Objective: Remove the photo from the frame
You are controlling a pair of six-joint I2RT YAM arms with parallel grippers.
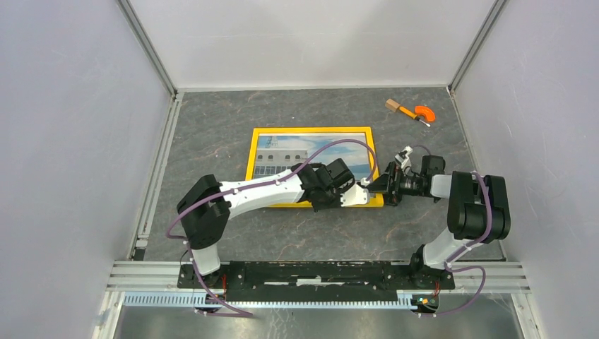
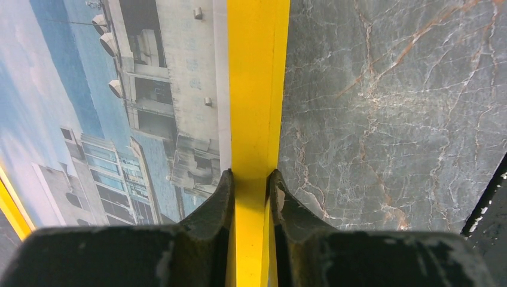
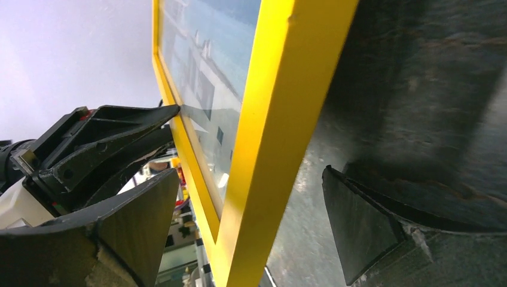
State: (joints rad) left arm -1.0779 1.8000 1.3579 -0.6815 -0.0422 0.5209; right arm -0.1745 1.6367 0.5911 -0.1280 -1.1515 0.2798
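Note:
The frame (image 1: 263,145) lies face up in the middle of the table with its near side held up, its yellow border around the photo (image 1: 282,154) of a white building and blue sky. My left gripper (image 1: 359,195) is shut on the frame's near border close to its middle. In the left wrist view its fingertips (image 2: 223,186) pinch the yellow border (image 2: 257,89), with the photo (image 2: 149,89) to the left. My right gripper (image 1: 378,189) is open at the near right corner. In the right wrist view the border (image 3: 281,137) passes between its spread fingers (image 3: 140,224) without touching them.
An orange and wood hand tool (image 1: 411,111) lies at the back right. Grey walls close in the dark marbled tabletop (image 1: 212,233) on three sides. An aluminium rail (image 1: 318,272) with the arm bases runs along the near edge.

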